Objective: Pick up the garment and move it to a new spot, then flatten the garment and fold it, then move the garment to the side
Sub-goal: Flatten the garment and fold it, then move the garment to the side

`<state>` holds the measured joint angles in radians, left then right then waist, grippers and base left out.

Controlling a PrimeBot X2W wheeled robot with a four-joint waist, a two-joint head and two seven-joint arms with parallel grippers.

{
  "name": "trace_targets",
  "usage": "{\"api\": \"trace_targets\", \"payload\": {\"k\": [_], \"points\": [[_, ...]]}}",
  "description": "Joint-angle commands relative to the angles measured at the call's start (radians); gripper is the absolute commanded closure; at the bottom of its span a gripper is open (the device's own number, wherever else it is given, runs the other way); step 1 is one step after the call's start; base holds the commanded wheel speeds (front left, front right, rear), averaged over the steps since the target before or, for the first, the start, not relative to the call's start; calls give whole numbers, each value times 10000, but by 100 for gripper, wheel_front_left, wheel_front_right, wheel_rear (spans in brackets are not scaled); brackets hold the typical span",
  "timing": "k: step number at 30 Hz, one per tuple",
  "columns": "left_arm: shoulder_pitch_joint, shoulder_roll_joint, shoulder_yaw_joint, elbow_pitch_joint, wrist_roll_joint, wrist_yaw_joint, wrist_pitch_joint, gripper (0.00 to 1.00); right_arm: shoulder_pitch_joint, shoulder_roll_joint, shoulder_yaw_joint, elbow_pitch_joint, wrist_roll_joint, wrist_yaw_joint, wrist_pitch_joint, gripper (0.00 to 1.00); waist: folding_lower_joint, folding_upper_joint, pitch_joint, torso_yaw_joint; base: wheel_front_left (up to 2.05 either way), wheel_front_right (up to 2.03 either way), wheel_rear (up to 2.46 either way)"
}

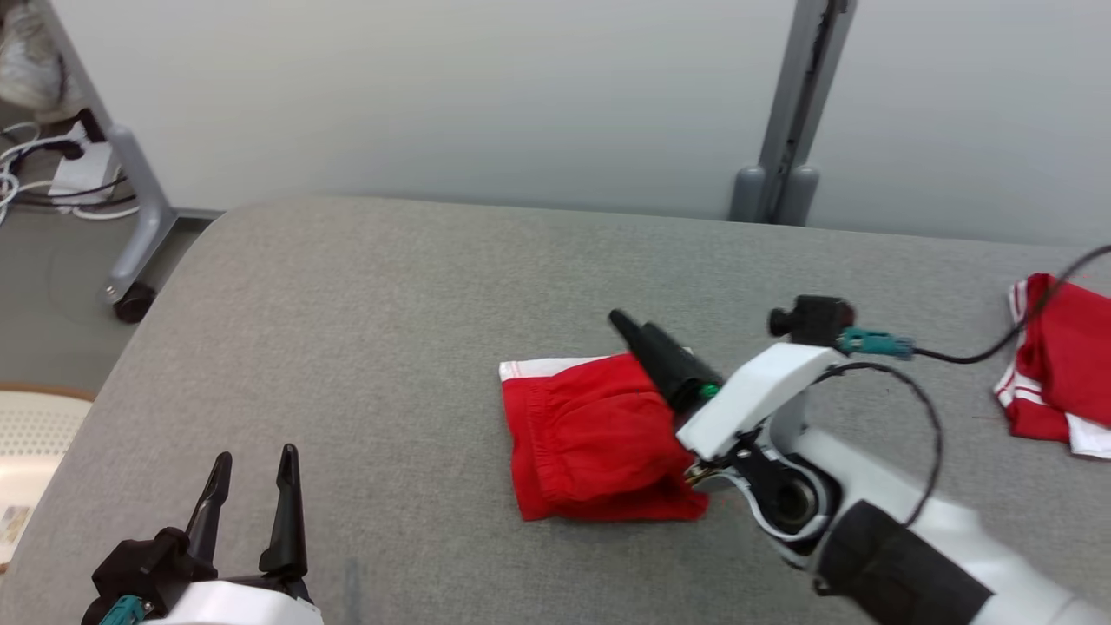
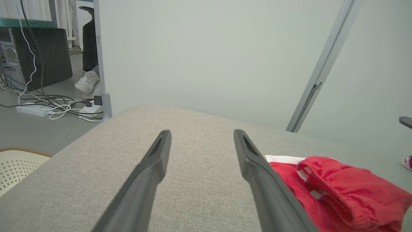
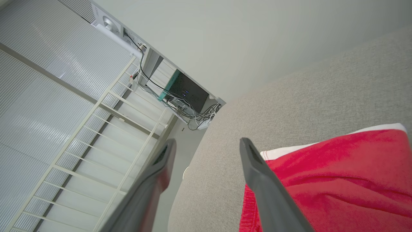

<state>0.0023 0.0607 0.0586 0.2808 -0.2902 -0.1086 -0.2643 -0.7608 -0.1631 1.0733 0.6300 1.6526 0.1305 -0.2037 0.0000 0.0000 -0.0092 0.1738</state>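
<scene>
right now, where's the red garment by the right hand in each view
head view: garment just right of centre, on the table
left wrist view: garment at lower right
right wrist view: garment at lower right
shared landmark: its white band along one edge

post (image 1: 794,113) behind table (image 1: 347,304) | power strip (image 1: 82,169), cables (image 1: 10,165) far left | perforated cream basket (image 1: 35,434) lower left

Red garment (image 1: 590,443) w/ white trim, folded to rough square, lies flat mid grey table (image 1: 347,347).
</scene>
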Motion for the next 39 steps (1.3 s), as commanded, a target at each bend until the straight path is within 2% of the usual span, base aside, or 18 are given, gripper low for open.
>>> {"api": "trace_targets", "payload": {"k": [1, 4, 7, 11, 15, 20, 31, 39], "points": [[92, 55, 50, -95, 31, 40, 6, 0, 233, -417, -159, -403, -179, 5, -222, 0, 0, 0, -169, -258, 0, 0, 0], [162, 48, 95, -247, 19, 47, 4, 0, 469, -1404, -556, -1007, -749, 3, -523, 0, 0, 0, -231, -474, 0, 0, 0], [237, 39, 130, -382, -1, 55, 4, 0, 810, -2121, -1216, -1341, -1536, 5, -621, 0, 0, 0, -252, -624, 0, 0, 0], [309, 23, 205, -569, -2, 92, 6, 0, 1820, -2552, -2890, -1851, -3201, 5, -614, 0, 0, 0, -228, -758, 0, 0, 0], [275, -1, 180, -668, 15, 93, 6, 0, 3158, -2284, -4433, -2205, -4890, 5, -618, 0, 0, 0, -174, -787, 0, 0, 0], [196, -18, 106, -674, 43, 60, 6, 0, 4150, -1596, -5340, -2321, -6062, 5, -621, 0, 0, 0, -95, -732, 0, 0, 0], [155, -40, 25, -660, 66, 64, 6, 0, 4204, -933, -6127, -1740, -7624, 5, -444, 0, 0, 0, -47, -354, 0, 0, 0], [7, -54, -56, -643, 8, 84, 6, 0, 3368, 125, -6257, -4, -8160, 3, 753, 0, 0, 0, 228, 86, 0, 0, 0]]}}
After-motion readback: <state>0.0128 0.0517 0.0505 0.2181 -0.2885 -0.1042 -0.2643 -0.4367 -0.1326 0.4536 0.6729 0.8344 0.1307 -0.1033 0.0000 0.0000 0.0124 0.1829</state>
